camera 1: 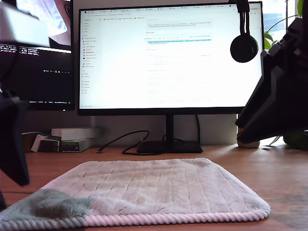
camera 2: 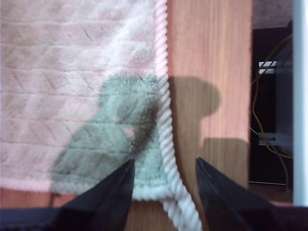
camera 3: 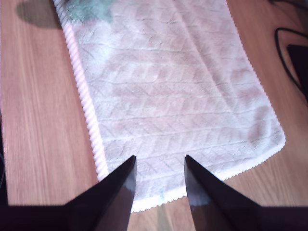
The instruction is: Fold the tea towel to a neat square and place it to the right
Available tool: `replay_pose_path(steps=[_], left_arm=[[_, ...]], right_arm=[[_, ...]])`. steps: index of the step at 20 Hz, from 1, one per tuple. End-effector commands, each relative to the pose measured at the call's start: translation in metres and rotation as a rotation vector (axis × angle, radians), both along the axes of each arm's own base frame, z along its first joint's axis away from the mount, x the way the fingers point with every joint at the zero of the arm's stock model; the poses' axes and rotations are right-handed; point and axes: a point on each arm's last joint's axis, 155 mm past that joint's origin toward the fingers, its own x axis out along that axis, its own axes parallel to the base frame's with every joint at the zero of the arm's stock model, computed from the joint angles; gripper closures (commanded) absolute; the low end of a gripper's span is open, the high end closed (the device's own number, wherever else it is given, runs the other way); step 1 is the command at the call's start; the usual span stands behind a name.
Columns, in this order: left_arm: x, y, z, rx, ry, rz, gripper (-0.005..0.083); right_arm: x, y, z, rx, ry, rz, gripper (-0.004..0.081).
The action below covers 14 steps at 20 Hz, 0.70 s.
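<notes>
The fluffy off-white terry tea towel point(camera 1: 149, 192) with its thick corded hem lies flat on the wooden table point(camera 1: 284, 178), low in the exterior view's centre. It looks soft, light and limp, so it should drape when lifted; the hemmed corners seem the surest hold. My first gripper point(camera 2: 163, 175) hangs released above one shadowed corner, my second gripper point(camera 3: 159, 171) released above another. The towel's near edge is cropped.

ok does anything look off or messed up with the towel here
Nothing is damaged or spilled. The tea towel lies flat and unfolded on the desk. The grey-green patch at its near corner on the exterior view's left looks like a shadow, not a stain. My first gripper and second gripper hover open.
</notes>
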Motion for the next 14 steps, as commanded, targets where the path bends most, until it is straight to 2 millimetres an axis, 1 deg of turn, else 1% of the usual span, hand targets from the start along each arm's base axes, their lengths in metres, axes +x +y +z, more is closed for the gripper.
replay_pose_path(steps=[1, 6, 9, 11, 13, 14], left_arm=[[0.001, -0.003, -0.005, 0.005, 0.01, -0.013, 0.0409], [0.002, -0.004, -0.021, 0.037, 0.046, -0.009, 0.041], [0.008, -0.004, -0.026, 0.049, 0.042, 0.018, 0.0413], [0.007, -0.002, -0.032, 0.064, 0.06, 0.027, 0.0416], [0.004, 0.0, -0.037, 0.079, 0.085, 0.043, 0.0444], [0.002, 0.003, -0.04, 0.093, 0.096, 0.045, 0.0493]], right_arm=[[0.0, 0.001, 0.0, 0.0, -0.004, 0.004, 0.0487], [0.002, 0.002, 0.002, 0.007, -0.012, 0.003, 0.0487], [0.002, 0.002, 0.002, 0.008, -0.013, 0.003, 0.0487], [0.002, 0.002, 0.002, 0.008, -0.013, 0.003, 0.0487], [0.002, 0.002, 0.002, 0.009, -0.013, 0.003, 0.0487], [0.002, 0.003, 0.002, 0.01, -0.014, 0.004, 0.0487]])
